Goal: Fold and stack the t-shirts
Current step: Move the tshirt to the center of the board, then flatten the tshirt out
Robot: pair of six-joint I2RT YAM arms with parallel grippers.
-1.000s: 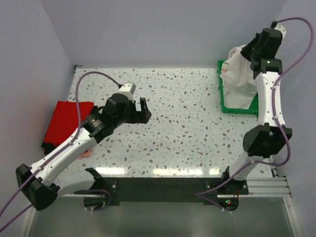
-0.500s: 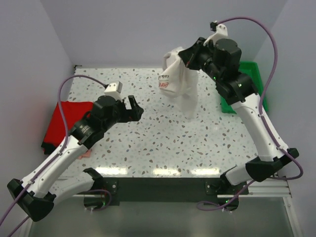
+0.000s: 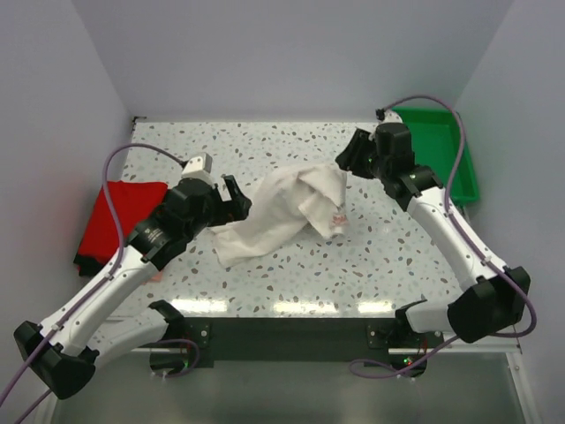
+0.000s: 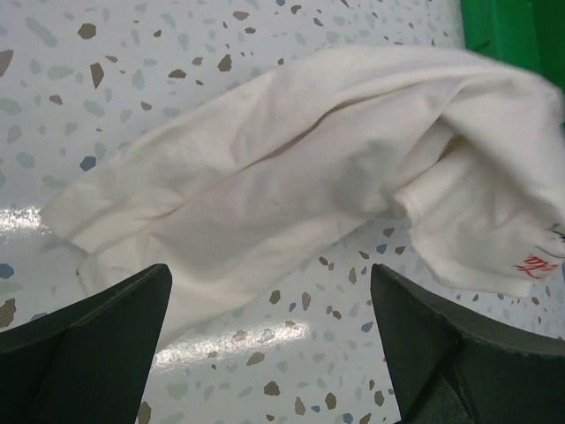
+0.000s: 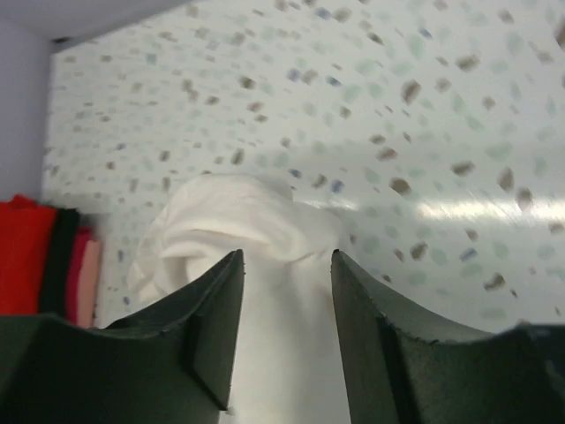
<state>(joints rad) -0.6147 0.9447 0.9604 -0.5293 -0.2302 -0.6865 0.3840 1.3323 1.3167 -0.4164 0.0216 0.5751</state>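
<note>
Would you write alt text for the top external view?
A crumpled cream-white t-shirt lies centre-frame, the left gripper open beside it, the right gripper at its far end. A red t-shirt sits left, a green tray far right.

Table (image 3: 371,265): cream tee (image 3: 278,216) ctr, tee stack (image 3: 119,216) L, green tray (image 3: 441,141) R.

Brightly, evenly lit, with soft shadows. Streaked with glare along near edge of speckled white tabletop (image 3: 300,306). Blurred in right wrist view.
</note>
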